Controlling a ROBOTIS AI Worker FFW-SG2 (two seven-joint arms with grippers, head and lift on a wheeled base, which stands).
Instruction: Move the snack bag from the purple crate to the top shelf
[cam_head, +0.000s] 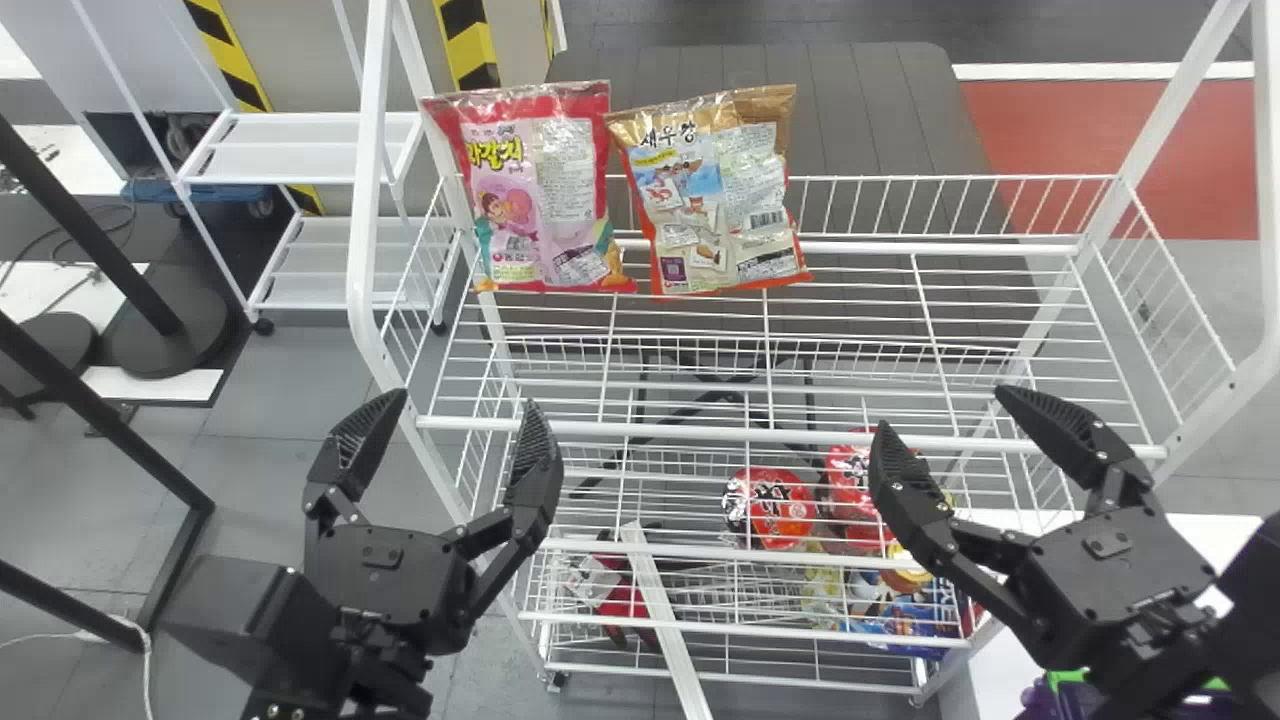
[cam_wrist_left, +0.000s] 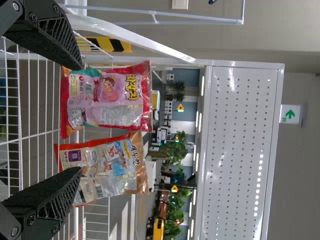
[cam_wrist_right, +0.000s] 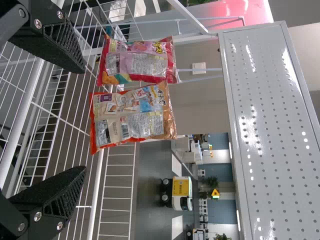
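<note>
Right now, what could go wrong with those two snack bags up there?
The pink snack bag and brown-topped snack bag rise above the low back rail, so a push might tip them over it. They stand close together; adding another might topple one. The left gripper or right gripper might snag the front rail.

From where I'm standing, I count one pink snack bag (cam_head: 535, 205) and one gold-topped snack bag (cam_head: 712, 200), so two on the top shelf (cam_head: 700, 433). There's one big white wire rack (cam_head: 367, 180), one smaller white shelf unit (cam_head: 290, 130) behind it, one purple crate (cam_head: 1090, 700) and two grippers, the left gripper (cam_head: 463, 400) and the right gripper (cam_head: 945, 410). Lower down are at least two red packs (cam_head: 778, 508); I can't tell the total.
</note>
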